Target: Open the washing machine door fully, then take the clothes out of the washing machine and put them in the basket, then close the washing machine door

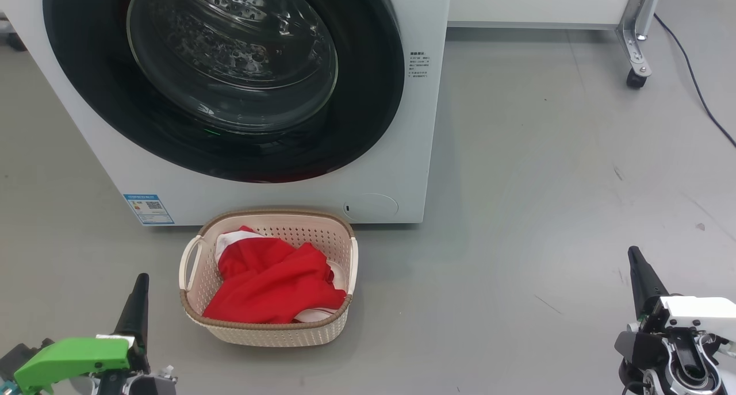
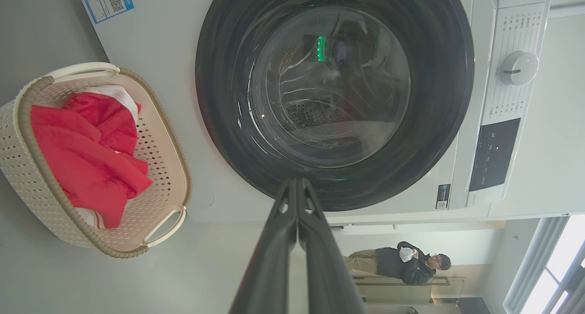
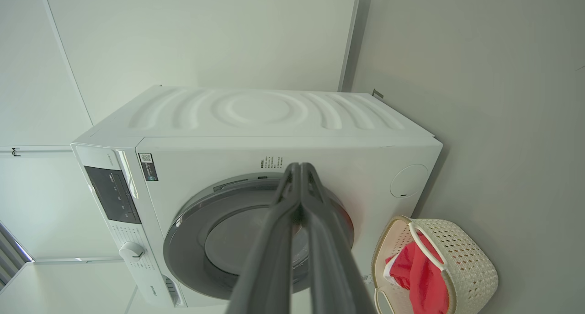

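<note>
The white washing machine (image 1: 402, 153) stands ahead with its round black-rimmed door (image 1: 230, 67) flush against its front. In front of it on the floor sits the cream basket (image 1: 270, 332), holding the red clothes (image 1: 270, 280) with white trim. My left gripper (image 1: 140, 280) is at the lower left, left of the basket, its dark fingers pressed together and holding nothing. My right gripper (image 1: 634, 254) is at the lower right, far from the basket, also shut and holding nothing. In the left wrist view the basket (image 2: 164, 135), the clothes (image 2: 87, 145) and the door (image 2: 333, 94) appear beyond the shut fingers (image 2: 283, 241).
Grey floor (image 1: 546, 182) stretches to the right of the machine. A metal leg on a caster (image 1: 637, 76) and a dark cable (image 1: 698, 90) lie at the back right. A person (image 2: 402, 263) stands far off in the left wrist view.
</note>
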Available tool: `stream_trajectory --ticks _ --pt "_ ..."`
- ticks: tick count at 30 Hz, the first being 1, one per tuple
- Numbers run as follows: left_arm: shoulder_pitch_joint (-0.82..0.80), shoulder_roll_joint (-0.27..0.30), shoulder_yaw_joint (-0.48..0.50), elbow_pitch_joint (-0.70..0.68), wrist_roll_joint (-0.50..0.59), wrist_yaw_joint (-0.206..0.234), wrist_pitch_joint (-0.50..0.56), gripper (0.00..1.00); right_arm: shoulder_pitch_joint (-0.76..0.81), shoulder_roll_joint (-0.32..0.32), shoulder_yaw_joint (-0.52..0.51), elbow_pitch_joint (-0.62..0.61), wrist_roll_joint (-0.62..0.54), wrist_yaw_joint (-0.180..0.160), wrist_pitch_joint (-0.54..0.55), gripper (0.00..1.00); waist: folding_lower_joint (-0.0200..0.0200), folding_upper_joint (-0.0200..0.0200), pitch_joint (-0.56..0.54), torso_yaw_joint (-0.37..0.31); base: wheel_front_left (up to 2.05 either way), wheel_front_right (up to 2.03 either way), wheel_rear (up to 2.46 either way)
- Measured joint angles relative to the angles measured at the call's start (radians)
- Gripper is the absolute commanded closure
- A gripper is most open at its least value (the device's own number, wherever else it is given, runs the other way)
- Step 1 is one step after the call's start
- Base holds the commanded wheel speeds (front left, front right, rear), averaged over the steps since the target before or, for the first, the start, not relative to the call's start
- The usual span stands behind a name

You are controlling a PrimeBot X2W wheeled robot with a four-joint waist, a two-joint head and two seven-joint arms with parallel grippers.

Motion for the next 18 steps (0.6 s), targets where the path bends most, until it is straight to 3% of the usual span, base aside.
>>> stream_trajectory --ticks 18 --pt "0.0 0.0 0.002 -0.002 0.0 0.0 0.0 1.0 0.0 0.0 0.001 0.0 0.0 0.0 0.0 1.0 0.0 0.0 0.0 0.0 0.0 0.0 0.0"
